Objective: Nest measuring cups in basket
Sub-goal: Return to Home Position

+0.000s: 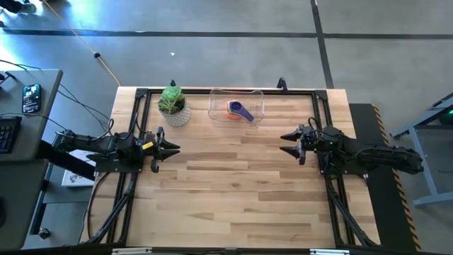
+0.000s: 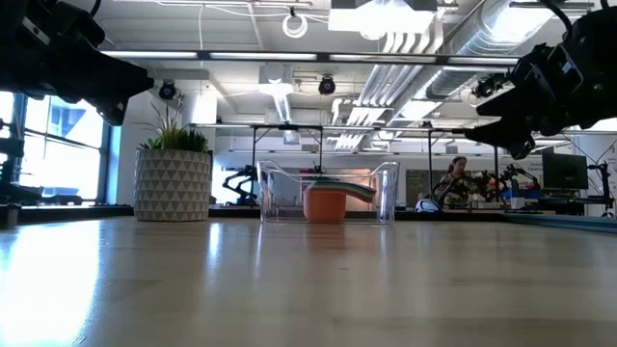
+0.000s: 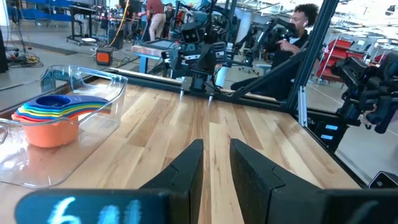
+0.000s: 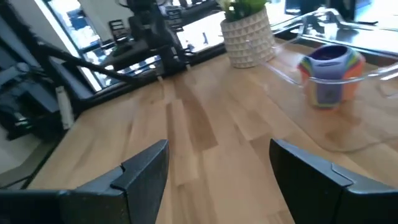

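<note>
With cups [image 1: 239, 110] nested in the basket [image 1: 213, 106], we are just homing. Left gripper [image 1: 173, 149] and right gripper [image 1: 283, 142] are hanging clear of it, fingers apart.

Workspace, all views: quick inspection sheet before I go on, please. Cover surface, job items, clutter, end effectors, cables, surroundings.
Surface: wooden table, no spills seen.
Job's things: measuring cups nested in one stack inside the basket, at the far edge.
Clutter: potted plant beside the basket, apart from it.
End effectors: left end effector and right end effector open, holding nothing, at the table's sides.
Cables: cables hang by the table's left frame.
Surroundings: person seated beyond the table; phone on a side desk.
</note>
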`<action>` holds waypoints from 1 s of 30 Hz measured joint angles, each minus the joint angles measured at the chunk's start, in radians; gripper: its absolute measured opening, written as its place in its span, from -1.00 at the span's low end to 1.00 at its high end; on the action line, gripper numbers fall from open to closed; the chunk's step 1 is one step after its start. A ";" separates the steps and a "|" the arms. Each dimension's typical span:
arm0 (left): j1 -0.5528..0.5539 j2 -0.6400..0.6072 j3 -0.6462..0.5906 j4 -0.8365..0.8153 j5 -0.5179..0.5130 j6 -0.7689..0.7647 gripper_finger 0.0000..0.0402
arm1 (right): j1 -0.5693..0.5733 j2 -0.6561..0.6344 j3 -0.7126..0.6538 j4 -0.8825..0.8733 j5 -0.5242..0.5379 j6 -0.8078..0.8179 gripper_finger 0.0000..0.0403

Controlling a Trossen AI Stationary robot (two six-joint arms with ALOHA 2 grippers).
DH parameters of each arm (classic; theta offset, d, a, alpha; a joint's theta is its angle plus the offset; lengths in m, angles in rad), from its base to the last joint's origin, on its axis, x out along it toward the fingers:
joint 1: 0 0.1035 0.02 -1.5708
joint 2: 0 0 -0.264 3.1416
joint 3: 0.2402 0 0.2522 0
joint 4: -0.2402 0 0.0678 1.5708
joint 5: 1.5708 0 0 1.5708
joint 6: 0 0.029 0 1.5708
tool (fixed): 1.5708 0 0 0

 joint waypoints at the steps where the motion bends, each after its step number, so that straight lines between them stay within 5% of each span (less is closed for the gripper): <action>1: 0.000 0.000 0.000 0.000 0.000 0.000 -0.65 | 0.000 0.001 0.000 -0.001 0.009 0.004 0.32; 30: 0.000 0.000 0.000 0.000 0.000 0.000 -0.65 | 0.000 0.006 -0.001 -0.007 0.034 -0.044 0.32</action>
